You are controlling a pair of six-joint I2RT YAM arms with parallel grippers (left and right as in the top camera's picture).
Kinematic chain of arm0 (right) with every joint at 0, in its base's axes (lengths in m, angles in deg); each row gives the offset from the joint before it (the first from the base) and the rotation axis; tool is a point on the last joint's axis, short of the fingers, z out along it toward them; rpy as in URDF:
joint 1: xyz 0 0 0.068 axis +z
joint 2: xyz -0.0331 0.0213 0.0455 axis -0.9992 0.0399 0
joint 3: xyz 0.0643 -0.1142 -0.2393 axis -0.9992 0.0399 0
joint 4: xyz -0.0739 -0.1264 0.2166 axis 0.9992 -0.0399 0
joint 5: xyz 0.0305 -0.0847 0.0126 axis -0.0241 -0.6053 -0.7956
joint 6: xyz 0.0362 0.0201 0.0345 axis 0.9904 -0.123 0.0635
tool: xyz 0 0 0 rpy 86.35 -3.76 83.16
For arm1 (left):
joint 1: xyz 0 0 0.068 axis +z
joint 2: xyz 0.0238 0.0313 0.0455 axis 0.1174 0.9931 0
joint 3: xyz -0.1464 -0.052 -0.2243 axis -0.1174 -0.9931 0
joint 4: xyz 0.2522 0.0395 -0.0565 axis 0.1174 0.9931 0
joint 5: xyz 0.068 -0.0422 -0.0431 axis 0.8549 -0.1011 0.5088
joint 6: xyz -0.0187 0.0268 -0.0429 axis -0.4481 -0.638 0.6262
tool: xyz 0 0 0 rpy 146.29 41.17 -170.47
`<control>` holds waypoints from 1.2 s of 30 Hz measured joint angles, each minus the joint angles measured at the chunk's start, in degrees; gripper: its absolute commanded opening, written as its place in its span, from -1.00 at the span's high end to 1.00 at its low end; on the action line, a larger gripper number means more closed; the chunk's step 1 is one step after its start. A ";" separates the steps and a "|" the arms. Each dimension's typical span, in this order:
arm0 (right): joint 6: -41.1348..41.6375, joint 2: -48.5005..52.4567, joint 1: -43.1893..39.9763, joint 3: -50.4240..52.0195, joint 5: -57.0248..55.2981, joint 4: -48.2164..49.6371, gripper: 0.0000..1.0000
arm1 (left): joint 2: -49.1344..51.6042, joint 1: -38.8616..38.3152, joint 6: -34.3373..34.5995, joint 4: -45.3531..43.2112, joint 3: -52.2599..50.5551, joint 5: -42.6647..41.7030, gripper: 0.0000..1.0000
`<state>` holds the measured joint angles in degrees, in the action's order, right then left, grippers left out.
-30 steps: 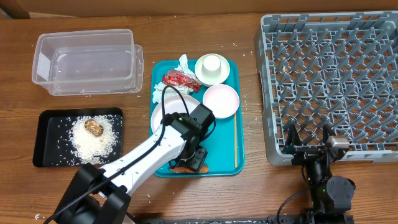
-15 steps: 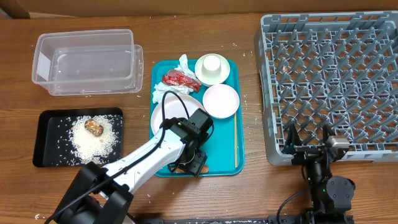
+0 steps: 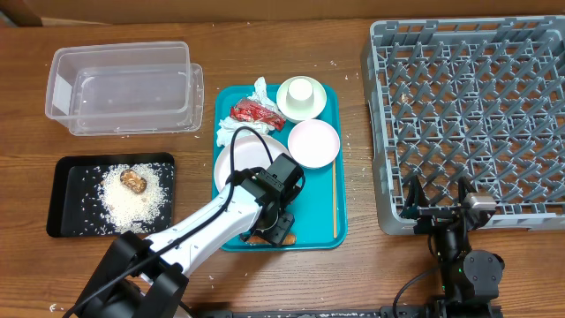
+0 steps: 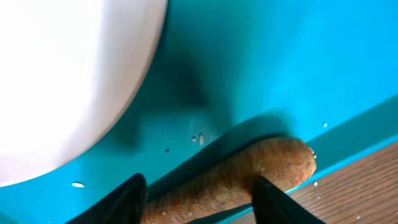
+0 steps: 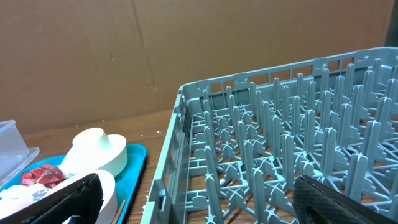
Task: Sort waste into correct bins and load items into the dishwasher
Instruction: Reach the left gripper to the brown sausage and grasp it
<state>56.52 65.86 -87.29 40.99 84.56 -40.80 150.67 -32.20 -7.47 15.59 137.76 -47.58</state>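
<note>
Carrot-like stick [image 4: 236,180] on teal tray [image 4: 280,74], at fingertips [image 4: 132,200] of left end effector [image 4: 199,202]

**A robot test bench, not a real kitchen, is being shown**

A robotics lab is being indicated. Kitchen things are being laid out as props on a bare wooden table [image 3: 353,283]: a grey dish rack [image 3: 468,106], a teal tray [image 3: 313,208] and a clear tub [image 3: 124,88]. A cabled left arm [image 3: 199,228] and right arm [image 3: 463,261] are being carried at the near edge. The scene is being backed by plain brown cardboard [image 5: 93,56].

Carrot stick [image 4: 249,174] partly behind left end effector [image 4: 199,190]; plate [image 4: 62,74] cropped at edge.
</note>
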 measured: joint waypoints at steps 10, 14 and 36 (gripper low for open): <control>0.02 0.00 0.00 0.00 0.00 0.00 -1.00 | 0.00 0.02 -2.14 2.12 -0.11 -1.29 -0.02; 0.00 0.00 0.00 0.00 0.00 0.02 -1.00 | 0.00 0.02 -2.51 3.23 -0.24 -2.62 -0.10; -0.02 0.00 0.00 0.00 0.00 0.02 -1.00 | 0.39 0.02 -3.85 1.40 -0.42 -2.80 -0.35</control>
<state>56.50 65.86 -87.29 40.99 84.56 -40.77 151.07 -32.18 -11.32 16.99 137.34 -50.38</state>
